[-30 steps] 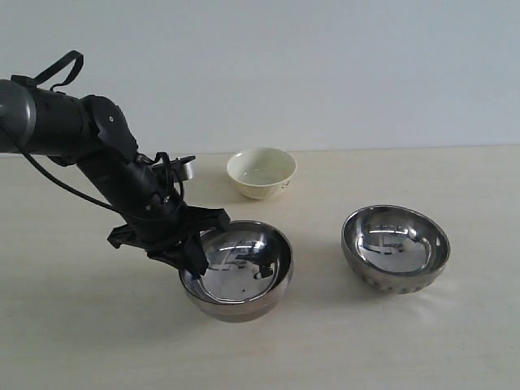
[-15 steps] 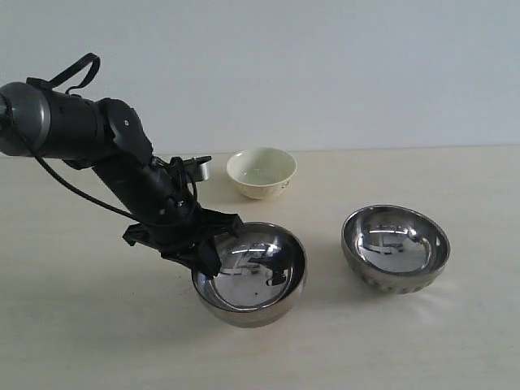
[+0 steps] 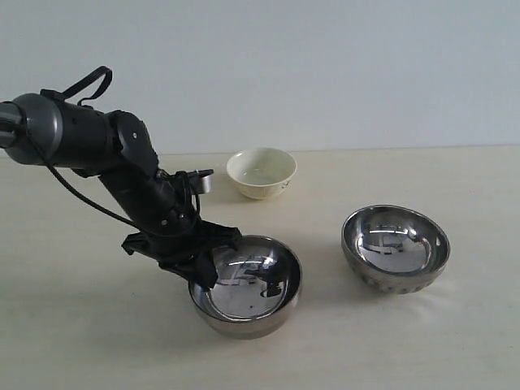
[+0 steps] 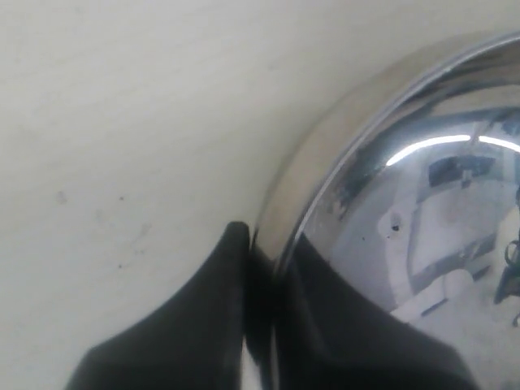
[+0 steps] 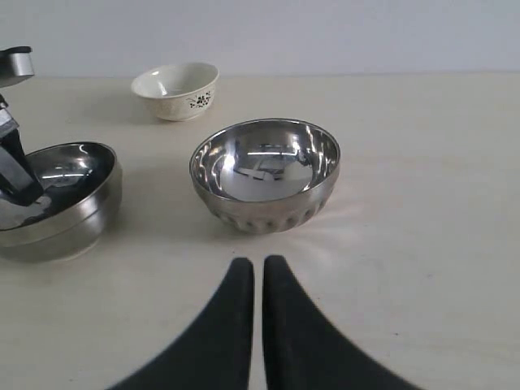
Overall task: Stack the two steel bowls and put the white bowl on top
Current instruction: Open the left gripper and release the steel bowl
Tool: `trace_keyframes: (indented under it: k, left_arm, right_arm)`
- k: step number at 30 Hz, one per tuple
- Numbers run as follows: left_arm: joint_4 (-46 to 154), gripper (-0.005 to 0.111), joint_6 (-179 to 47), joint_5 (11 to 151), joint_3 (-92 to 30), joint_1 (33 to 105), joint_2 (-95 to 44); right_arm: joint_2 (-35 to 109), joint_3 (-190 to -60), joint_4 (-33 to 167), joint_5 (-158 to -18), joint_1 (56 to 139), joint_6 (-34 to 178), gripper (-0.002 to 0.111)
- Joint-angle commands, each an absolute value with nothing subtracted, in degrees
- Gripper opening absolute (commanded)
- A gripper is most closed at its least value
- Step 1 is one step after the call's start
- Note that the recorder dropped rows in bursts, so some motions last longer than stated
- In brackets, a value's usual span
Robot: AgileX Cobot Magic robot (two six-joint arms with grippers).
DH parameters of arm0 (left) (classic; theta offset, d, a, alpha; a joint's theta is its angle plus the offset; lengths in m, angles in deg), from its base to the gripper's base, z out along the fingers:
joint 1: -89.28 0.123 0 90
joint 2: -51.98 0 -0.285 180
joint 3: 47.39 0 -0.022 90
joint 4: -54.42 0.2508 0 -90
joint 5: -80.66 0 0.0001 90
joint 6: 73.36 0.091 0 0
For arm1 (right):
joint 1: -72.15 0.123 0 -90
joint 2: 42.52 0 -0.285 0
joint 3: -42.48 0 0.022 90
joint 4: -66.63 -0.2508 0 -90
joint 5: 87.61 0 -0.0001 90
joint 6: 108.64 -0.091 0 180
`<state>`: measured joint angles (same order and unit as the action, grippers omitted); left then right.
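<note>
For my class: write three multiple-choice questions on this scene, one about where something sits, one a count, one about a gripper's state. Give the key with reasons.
1. Where is the white bowl?
A. Inside a steel bowl
B. Farthest back, behind the others
C. Nearest the front

2. How many steel bowls are there?
A. Two
B. Three
C. Four

3. What is the left gripper doing?
A. Hanging open
B. Holding the white bowl
C. Clamped on a steel bowl's rim

Key:
1 B: the exterior view shows it behind both steel bowls.
2 A: only the smooth steel bowl and the dimpled steel bowl appear.
3 C: in the left wrist view its jaws stand either side of the smooth steel bowl's rim.
</note>
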<state>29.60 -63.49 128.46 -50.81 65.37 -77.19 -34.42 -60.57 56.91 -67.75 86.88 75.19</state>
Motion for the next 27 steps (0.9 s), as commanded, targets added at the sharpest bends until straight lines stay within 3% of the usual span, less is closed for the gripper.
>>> trace_keyframes:
  k: [1, 12, 14, 21, 27]
  left_arm:
    - [33.02, 0.004, -63.94, 129.70, -50.78, 65.21, -77.61]
    - [32.91, 0.005, -63.58, 129.96, -50.78, 65.21, -77.61]
    - [32.81, 0.012, -63.74, 129.96, -50.78, 65.21, -77.61]
    - [32.68, 0.057, -64.01, 132.07, -50.91, 65.31, -77.61]
    - [32.60, 0.061, -65.25, 136.89, -52.21, 66.17, -76.05]
  right_arm:
    - [-34.73, -60.30, 57.01, -68.03, 86.58, 75.19, 0.000]
    - [-34.73, -60.30, 57.01, -68.03, 86.58, 75.19, 0.000]
    - [-34.73, -60.30, 57.01, -68.03, 86.58, 75.19, 0.000]
    - [-34.73, -60.30, 57.01, -68.03, 86.58, 75.19, 0.000]
    - [-34.73, -60.30, 57.01, -68.03, 86.58, 75.19, 0.000]
